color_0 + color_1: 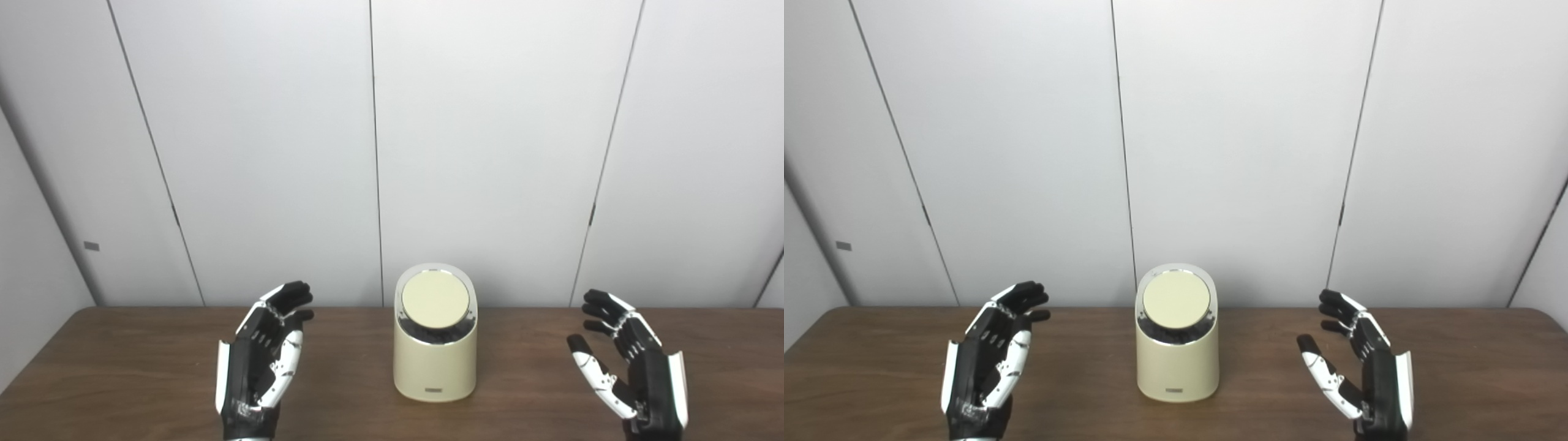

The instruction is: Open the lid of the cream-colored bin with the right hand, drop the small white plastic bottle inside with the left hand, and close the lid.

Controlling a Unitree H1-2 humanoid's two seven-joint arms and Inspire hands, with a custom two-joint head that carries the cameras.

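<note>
Both views are taken from head height at the near edge of the desk [122, 343], facing the far wall panels [490, 153] and tilted slightly down. The same scene is shared almost whole. The cream bin [1177, 361] is seen nearer centre in the right eye view, and shifted right in the left eye view.
</note>
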